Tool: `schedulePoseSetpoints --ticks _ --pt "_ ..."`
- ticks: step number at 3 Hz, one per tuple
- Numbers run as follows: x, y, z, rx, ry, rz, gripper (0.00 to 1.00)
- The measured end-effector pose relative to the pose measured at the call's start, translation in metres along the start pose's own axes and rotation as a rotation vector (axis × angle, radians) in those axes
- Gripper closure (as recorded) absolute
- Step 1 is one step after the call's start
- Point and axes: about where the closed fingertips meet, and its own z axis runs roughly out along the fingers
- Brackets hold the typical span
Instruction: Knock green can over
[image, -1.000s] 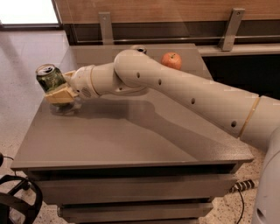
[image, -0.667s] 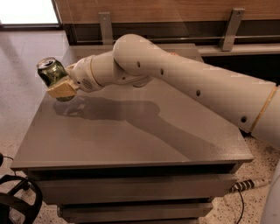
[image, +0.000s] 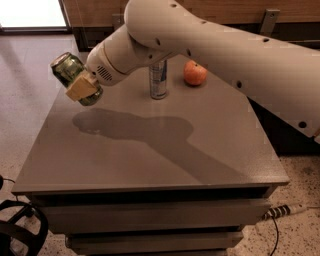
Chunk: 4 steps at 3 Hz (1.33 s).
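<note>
Tabletop (image: 150, 150) below, my one arm (image: 225, 45) reaches across to ten o'clock. There the tool (image: 80, 84) is clamped round the one green can (image: 67, 67), holding it tilted and seemingly clear of the surface, I judge to lay it over. One slim silver-and-blue can (image: 159, 80) and one apple (image: 195, 73) stand apart toward twelve o'clock.

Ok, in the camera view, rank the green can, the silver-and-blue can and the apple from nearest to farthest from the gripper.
1. green can: tilted, clamped in the gripper, at the view's left.
2. silver-and-blue can: upright, centre back.
3. apple: farther right, beside that can.
</note>
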Motion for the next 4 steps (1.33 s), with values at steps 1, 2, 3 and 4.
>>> schedulePoseSetpoints --ticks 1,2,3,4 --pt "0.010 -0.001 -0.017 0.027 0.090 0.023 1.00" --pt "0.026 0.002 -0.030 0.061 0.162 0.050 1.00" --pt "0.046 0.007 -0.033 0.081 0.231 0.073 1.00" --pt "0.067 0.014 -0.028 0.087 0.328 0.087 1.00"
